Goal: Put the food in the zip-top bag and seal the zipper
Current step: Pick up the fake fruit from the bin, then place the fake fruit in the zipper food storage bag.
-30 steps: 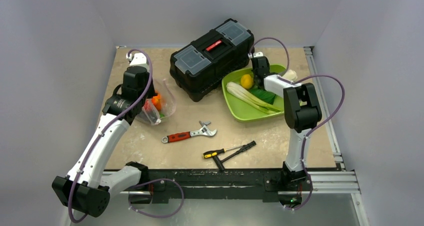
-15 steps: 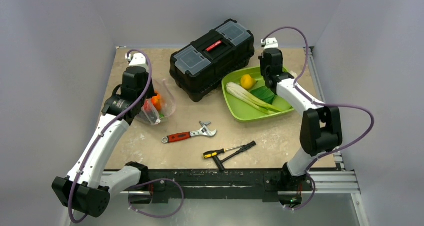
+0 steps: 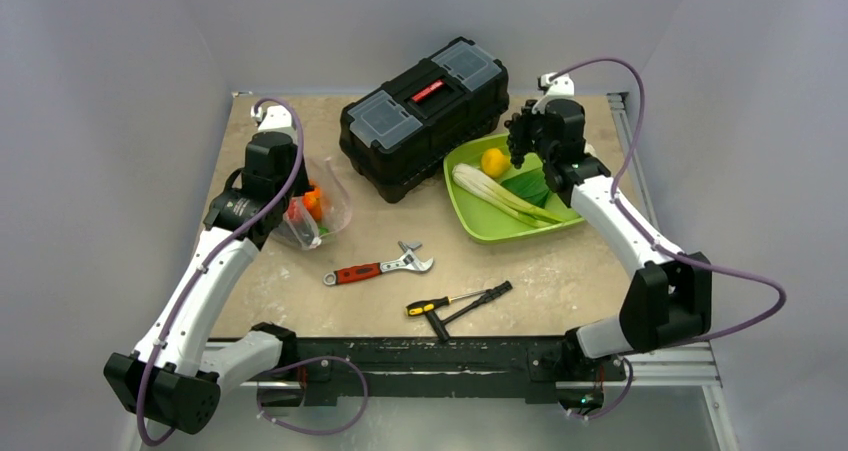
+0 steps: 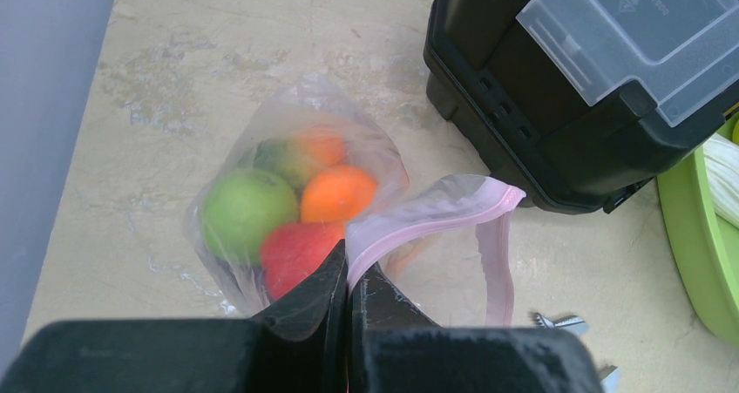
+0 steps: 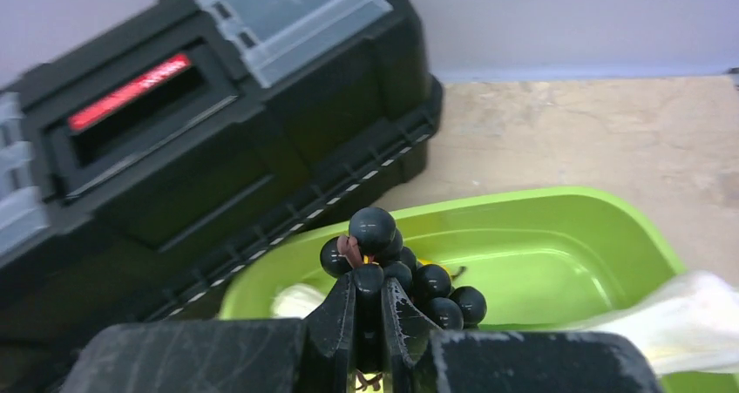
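The clear zip-top bag (image 4: 305,166) lies left of the toolbox with its mouth open, and also shows in the top view (image 3: 322,211). A green apple (image 4: 247,210), an orange fruit (image 4: 338,193) and a red fruit (image 4: 296,252) sit inside. My left gripper (image 4: 349,271) is shut on the pink zipper (image 4: 436,219) and holds the mouth edge up. My right gripper (image 5: 367,290) is shut on a black grape bunch (image 5: 410,280), held above the lime-green tray (image 5: 558,245); it shows in the top view (image 3: 520,136) over the tray's far edge.
A black toolbox (image 3: 425,116) stands at the back centre between bag and tray. The tray (image 3: 470,216) holds a yellow fruit (image 3: 493,161), a pale leek-like vegetable (image 3: 500,196) and a green leaf (image 3: 528,186). A wrench (image 3: 378,268) and screwdrivers (image 3: 460,301) lie at the front.
My right arm has swung out and lifted the grape bunch up from the tray, moving toward the tray's far side. The left arm and bag have not moved.
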{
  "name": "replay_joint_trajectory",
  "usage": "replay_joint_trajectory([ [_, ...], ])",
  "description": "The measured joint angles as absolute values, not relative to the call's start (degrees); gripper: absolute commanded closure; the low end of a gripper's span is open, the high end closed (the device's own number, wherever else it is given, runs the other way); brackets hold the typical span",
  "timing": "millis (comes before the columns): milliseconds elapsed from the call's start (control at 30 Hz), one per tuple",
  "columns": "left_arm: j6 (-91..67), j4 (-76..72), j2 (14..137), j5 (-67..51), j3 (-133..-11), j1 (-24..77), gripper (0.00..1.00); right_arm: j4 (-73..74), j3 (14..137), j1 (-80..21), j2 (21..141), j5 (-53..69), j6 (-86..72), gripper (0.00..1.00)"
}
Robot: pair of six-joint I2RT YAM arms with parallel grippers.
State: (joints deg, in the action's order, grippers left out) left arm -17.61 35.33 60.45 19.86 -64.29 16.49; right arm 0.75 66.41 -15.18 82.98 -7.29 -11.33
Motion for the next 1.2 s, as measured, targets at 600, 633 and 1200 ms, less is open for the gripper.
replay_joint_trajectory([
  [600, -17.56, 35.46, 58.94, 19.99, -64.29, 16.49, 1.00, -3.81, 62.87, -25.63, 69.95, 4.73, -21.89, 1.00],
  [633, -17.56, 35.46, 58.92, 20.01, -64.29, 16.49, 1.00, -4.62, 62.52, -26.52, 69.54, 5.45, -22.61, 1.00],
  [1200, -17.39, 35.46, 58.50, 20.03, -64.29, 16.51, 1.00, -30.98, 64.95, -45.60, 87.22, 17.91, -37.85, 1.00],
])
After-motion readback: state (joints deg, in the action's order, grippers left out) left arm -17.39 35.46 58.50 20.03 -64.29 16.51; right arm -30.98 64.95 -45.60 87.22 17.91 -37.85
